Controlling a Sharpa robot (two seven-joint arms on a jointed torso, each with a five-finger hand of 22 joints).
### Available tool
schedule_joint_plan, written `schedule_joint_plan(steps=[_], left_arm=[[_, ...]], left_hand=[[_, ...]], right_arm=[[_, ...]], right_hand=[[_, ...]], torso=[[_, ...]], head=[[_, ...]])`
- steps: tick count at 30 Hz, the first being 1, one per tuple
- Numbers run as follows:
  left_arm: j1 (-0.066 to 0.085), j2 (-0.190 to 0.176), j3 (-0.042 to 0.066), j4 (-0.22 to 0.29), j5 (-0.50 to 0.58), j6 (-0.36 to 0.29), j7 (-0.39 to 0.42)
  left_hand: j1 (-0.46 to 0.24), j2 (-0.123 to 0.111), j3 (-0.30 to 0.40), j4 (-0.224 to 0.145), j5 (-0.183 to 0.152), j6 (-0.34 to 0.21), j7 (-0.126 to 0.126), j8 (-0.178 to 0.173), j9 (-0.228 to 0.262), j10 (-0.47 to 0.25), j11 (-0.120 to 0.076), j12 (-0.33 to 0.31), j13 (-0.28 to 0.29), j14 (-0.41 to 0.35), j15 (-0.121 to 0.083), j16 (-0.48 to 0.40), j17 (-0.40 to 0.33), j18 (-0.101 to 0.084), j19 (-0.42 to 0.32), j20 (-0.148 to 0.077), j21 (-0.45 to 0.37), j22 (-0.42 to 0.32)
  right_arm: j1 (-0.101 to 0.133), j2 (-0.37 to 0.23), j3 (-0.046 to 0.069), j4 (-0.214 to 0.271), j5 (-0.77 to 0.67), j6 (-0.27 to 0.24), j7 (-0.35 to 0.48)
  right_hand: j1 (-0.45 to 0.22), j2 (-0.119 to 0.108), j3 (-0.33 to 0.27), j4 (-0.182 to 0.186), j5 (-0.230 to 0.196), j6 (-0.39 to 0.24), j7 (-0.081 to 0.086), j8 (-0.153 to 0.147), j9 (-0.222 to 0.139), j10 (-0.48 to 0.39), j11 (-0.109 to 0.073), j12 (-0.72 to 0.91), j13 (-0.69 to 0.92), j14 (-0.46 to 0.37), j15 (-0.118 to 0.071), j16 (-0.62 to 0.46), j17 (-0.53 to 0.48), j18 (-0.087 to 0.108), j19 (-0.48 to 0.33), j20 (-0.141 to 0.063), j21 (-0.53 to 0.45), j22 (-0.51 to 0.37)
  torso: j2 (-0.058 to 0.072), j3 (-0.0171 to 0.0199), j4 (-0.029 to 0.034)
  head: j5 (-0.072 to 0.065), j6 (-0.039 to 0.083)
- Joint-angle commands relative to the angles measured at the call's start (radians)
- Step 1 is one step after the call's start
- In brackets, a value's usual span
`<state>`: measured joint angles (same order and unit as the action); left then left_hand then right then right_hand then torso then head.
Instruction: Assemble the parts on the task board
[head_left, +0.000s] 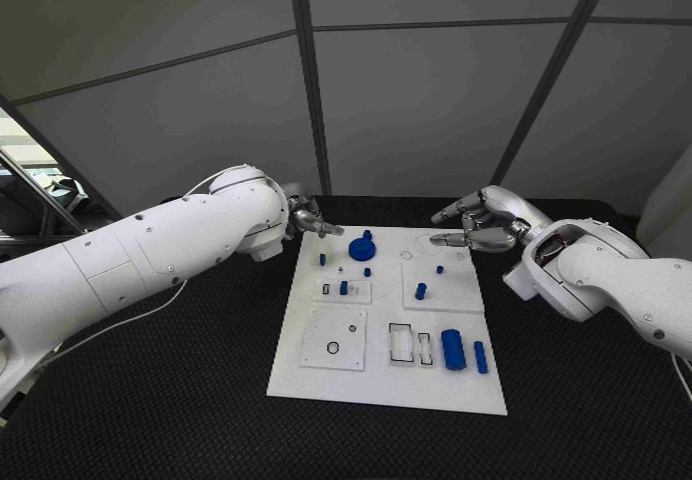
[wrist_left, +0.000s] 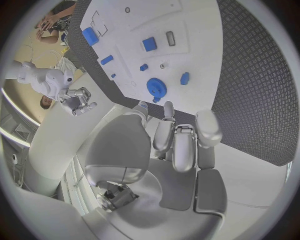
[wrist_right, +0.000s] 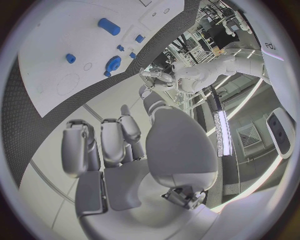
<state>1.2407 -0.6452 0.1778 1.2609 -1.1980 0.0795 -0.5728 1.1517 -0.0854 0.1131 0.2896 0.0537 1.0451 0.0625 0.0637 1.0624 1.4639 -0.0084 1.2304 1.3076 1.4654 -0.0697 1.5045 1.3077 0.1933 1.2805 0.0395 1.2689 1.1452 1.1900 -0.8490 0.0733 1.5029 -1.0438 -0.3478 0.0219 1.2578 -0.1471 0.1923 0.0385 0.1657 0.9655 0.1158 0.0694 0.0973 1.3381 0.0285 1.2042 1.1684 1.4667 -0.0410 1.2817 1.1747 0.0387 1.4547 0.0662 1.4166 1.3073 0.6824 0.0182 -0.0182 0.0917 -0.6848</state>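
Head view: my left robot hand and right robot hand, both empty with fingers apart, flank the board, ready to reach its blue parts.

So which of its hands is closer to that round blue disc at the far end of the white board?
Left. The left hand hovers just beside the round blue disc, at the board's far left corner. The right hand hangs farther off, past the task board's far right corner.

One task board, nine blue parts
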Motion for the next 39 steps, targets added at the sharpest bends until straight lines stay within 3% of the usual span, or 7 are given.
schedule_joint_plan(steps=[1,7,16,23,32,39], left_arm=[[0.013,0.021,-0.012,-0.057,0.012,0.084,0.013],[0.025,0.061,-0.039,-0.144,0.013,0.139,0.012],[0.028,0.113,-0.067,-0.238,0.013,0.202,0.010],[0.026,0.136,-0.072,-0.276,0.013,0.202,0.024],[0.024,0.146,-0.074,-0.286,0.013,0.229,0.033],[0.021,0.148,-0.074,-0.287,0.013,0.239,0.039]], left_hand=[[0.011,0.005,-0.008,0.000,-0.004,0.009,0.002,-0.002,-0.017,0.002,0.003,0.001,0.169,0.085,0.005,0.003,0.203,-0.093,0.004,0.008,-0.002,0.002],[0.007,0.012,-0.013,0.001,-0.004,0.018,0.001,0.000,-0.033,0.004,0.003,0.006,0.171,0.086,0.005,0.008,0.207,-0.094,0.008,0.009,0.000,0.006],[0.001,0.023,-0.019,0.001,-0.005,0.026,0.000,0.000,-0.049,0.007,0.001,0.012,0.173,0.091,0.004,0.024,0.222,-0.099,0.026,0.008,0.017,0.032],[-0.001,0.024,-0.021,0.001,-0.005,0.027,0.000,0.000,-0.053,0.007,0.001,0.014,0.174,0.092,0.004,0.024,0.223,-0.100,0.028,0.008,0.018,0.034],[-0.007,0.025,-0.028,0.002,-0.005,0.034,-0.002,0.003,-0.060,0.008,0.000,0.016,0.175,0.092,0.003,0.026,0.224,-0.100,0.029,0.008,0.019,0.036],[-0.008,0.029,-0.030,0.000,-0.005,0.043,-0.005,0.007,-0.061,0.009,-0.001,0.019,0.176,0.093,0.002,0.028,0.226,-0.100,0.031,0.007,0.021,0.039]], right_arm=[[0.002,0.002,0.001,0.000,0.001,0.004,0.008],[0.002,0.005,0.001,0.000,0.001,0.004,0.007],[0.002,0.010,0.001,-0.003,0.001,0.004,0.009],[0.002,0.014,0.001,-0.005,0.001,0.004,0.011],[0.002,0.017,0.001,-0.007,0.001,0.005,0.012],[0.002,0.019,0.001,-0.008,0.001,0.006,0.013]], right_hand=[[-0.008,-0.001,-0.002,-0.001,0.005,0.004,-0.001,-0.004,0.002,0.004,0.001,0.002,-0.001,0.018,-0.005,-0.004,0.000,0.015,0.002,-0.002,-0.005,0.036],[-0.008,-0.001,-0.002,-0.001,0.005,0.004,-0.001,-0.004,0.002,0.004,0.001,0.002,0.000,0.018,-0.005,-0.003,0.001,0.015,0.002,-0.002,-0.004,0.037],[-0.008,0.000,-0.001,-0.001,0.005,0.004,-0.001,-0.004,0.002,0.004,0.001,0.003,0.000,0.018,-0.005,-0.004,0.001,0.015,0.002,-0.002,-0.005,0.036],[-0.008,0.000,-0.001,-0.001,0.005,0.004,-0.001,-0.004,0.002,0.004,0.001,0.003,0.000,0.018,-0.005,-0.004,0.001,0.015,0.002,-0.002,-0.005,0.036],[-0.008,0.000,-0.001,-0.001,0.005,0.004,-0.001,-0.004,0.002,0.004,0.001,0.003,0.000,0.018,-0.005,-0.004,0.001,0.015,0.002,-0.002,-0.005,0.036],[-0.008,0.000,-0.001,-0.001,0.005,0.004,-0.001,-0.004,0.002,0.004,0.001,0.003,0.000,0.018,-0.005,-0.004,0.001,0.015,0.002,-0.002,-0.005,0.036]], torso=[[0.002,-0.0007,-0.0022],[0.003,-0.0007,-0.0016],[0.002,-0.0007,-0.0019],[0.001,-0.0008,-0.0034],[0.001,0.0003,-0.0002],[0.000,0.0005,-0.0019]], head=[[0.000,0.001],[0.003,-0.002],[0.007,-0.006],[0.007,-0.009],[0.005,-0.010],[0.006,-0.010]])
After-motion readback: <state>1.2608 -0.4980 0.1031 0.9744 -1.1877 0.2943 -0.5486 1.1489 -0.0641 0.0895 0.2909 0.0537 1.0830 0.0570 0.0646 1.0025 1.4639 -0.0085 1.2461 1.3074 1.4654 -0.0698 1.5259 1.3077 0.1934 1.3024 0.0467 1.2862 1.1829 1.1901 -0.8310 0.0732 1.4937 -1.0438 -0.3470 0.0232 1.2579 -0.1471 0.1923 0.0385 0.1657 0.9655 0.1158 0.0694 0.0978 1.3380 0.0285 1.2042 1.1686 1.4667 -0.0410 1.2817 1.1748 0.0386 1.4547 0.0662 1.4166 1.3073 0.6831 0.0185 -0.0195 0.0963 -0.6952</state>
